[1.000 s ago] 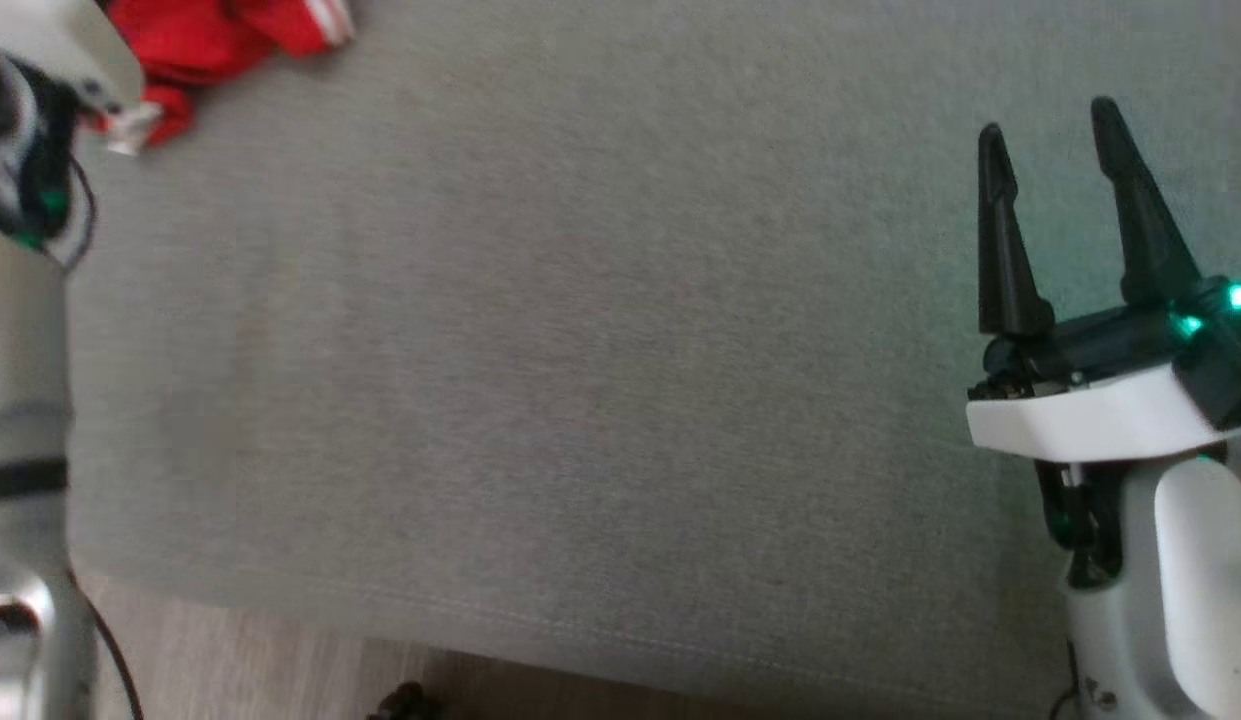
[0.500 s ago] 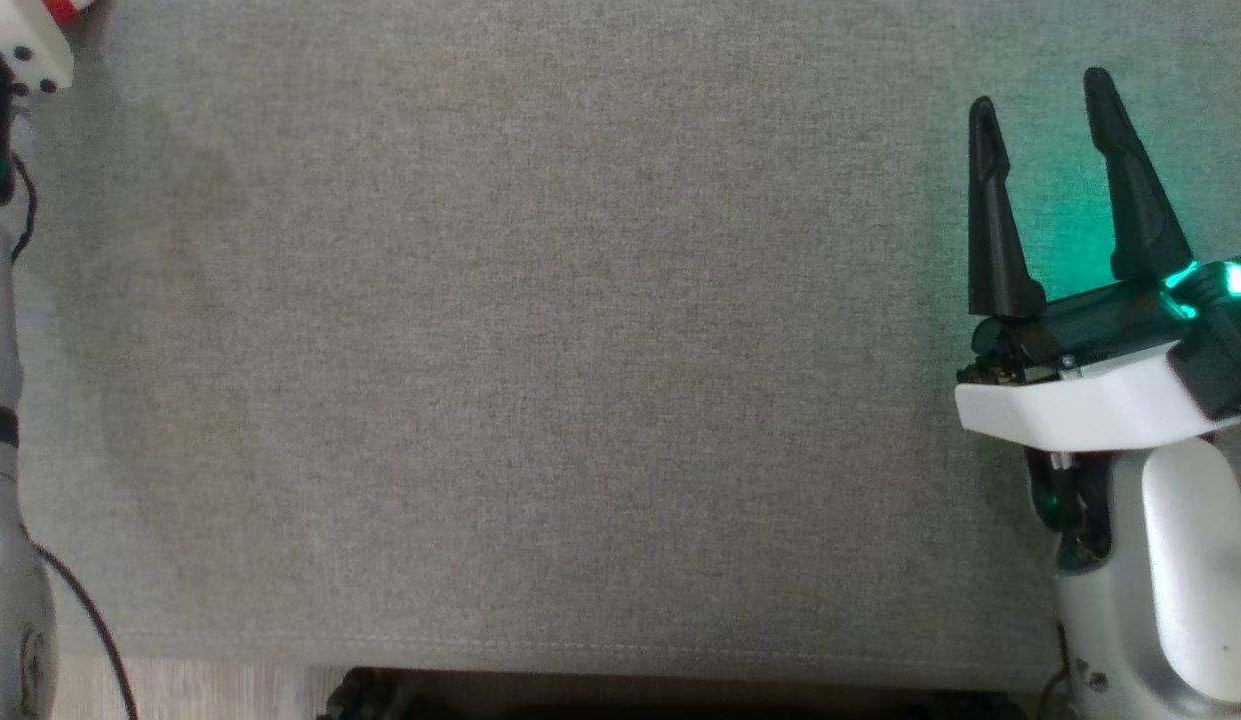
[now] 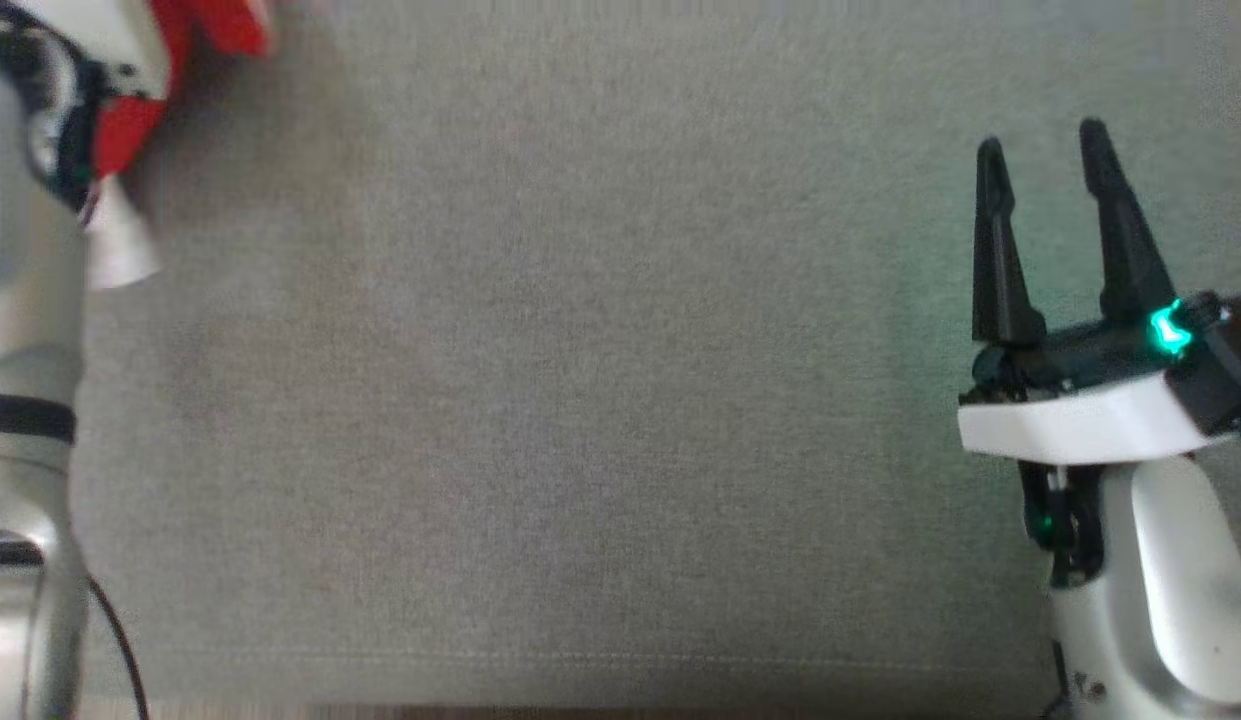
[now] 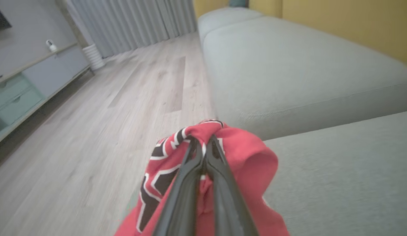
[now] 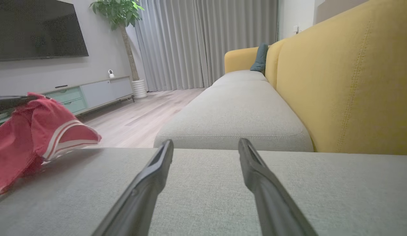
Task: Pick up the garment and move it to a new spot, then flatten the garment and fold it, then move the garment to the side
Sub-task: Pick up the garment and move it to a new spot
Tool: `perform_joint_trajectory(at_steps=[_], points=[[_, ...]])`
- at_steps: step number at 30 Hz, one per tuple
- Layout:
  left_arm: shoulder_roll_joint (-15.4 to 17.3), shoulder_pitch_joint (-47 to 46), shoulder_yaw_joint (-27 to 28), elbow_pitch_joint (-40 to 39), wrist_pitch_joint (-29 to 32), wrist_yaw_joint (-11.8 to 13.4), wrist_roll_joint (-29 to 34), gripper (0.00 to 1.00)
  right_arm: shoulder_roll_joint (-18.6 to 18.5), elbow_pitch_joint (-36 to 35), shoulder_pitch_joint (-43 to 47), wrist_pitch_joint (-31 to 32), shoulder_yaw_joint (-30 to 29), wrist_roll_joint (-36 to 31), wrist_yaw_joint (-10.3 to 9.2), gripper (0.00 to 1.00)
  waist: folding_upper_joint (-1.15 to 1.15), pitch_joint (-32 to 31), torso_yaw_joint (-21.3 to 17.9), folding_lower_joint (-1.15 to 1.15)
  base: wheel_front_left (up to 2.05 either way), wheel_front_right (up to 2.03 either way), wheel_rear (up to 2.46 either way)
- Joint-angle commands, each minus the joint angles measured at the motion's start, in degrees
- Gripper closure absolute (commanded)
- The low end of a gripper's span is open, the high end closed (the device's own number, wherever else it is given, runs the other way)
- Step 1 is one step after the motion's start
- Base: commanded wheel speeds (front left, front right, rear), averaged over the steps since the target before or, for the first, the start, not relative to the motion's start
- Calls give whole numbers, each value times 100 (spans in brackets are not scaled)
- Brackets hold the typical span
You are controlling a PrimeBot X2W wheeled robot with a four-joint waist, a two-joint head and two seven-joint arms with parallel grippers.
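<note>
**— Where's the shirt? I can't see it from here.**

— Far left. The red garment (image 4: 246, 154) is bunched at the left edge of the grey seat cushion (image 3: 580, 400), and the left gripper (image 4: 204, 141) has it. The two dark fingers are pressed together with a fold of cloth pinched between them near the tips. The pale left forearm (image 3: 20, 300) runs up that same side.

**— Is it lifted off the seat?**

— The pinched part is raised into a hump and the rest hangs down around the fingers. There's a black-and-white print on one side, and a white-striped hem pokes out sideways above the cushion. I can't tell whether the lowest folds touch the fabric. The wooden floor (image 4: 108, 114) lies behind it.

**— And the middle?**

— The grey weave of the cushion stretches between the two arms.

**— The other arm?**

— Far right, well apart from the garment. The right gripper (image 3: 1041, 137) sits low over the cushion with its fingers spread wide, pointing along the seat. A green light (image 3: 1165, 328) glows at its base and tints the fabric nearby.

**— What's past it?**

— A second seat cushion (image 5: 236, 108) continues the sofa. The yellow backrest (image 5: 337, 82) rises along the right, and grey curtains (image 5: 206, 42) hang at the far end.
</note>
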Motion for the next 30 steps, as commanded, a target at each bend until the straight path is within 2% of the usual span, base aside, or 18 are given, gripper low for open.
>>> perform_joint_trajectory(at_steps=[1, 10, 19, 23, 24, 27, 28, 30], points=[[205, -278, 12, -292, -78, -63, 61, 100, 1, -109, 150, -72, 92, 84, -5, 0, 0, -469, -94, 0, 0, 0, 0], [-372, -41, -762, -1097, 77, -271, -39, 100, 1, 218, 467, -265, -78, 369, -5, 0, 0, -1305, -502, 0, 0, 0, 0], [-1291, 1181, -1438, -1948, 180, -264, -564, 100, 1, 316, 663, -358, -73, 508, -5, 0, 0, -1310, -1013, 0, 0, 0, 0], [-1441, 1861, -1865, -1949, 32, -34, -851, 100, 1, 375, 621, -391, 47, 571, -5, 0, 0, -1228, -1299, 0, 0, 0, 0], [-1453, 2104, -2156, -2002, -94, 98, -1151, 100, 1, 410, 603, -405, 110, 594, -5, 0, 0, -1207, -1454, 0, 0, 0, 0], [-1456, 2310, -2699, -2158, -228, 376, -1661, 100, 1, 480, 609, -423, 145, 610, -5, 0, 0, -1205, -1619, 0, 0, 0, 0], [-1456, 2310, -2699, -2158, -228, 376, -1661, 100, 1, 480, 609, -423, 145, 610, -5, 0, 0, -1205, -1619, 0, 0, 0, 0], [-1456, 2382, -3016, -2195, -302, 546, -1914, 100, 1, 531, 633, -432, 151, 607, -5, 0, 0, -1226, -1682, 0, 0, 0, 0]])
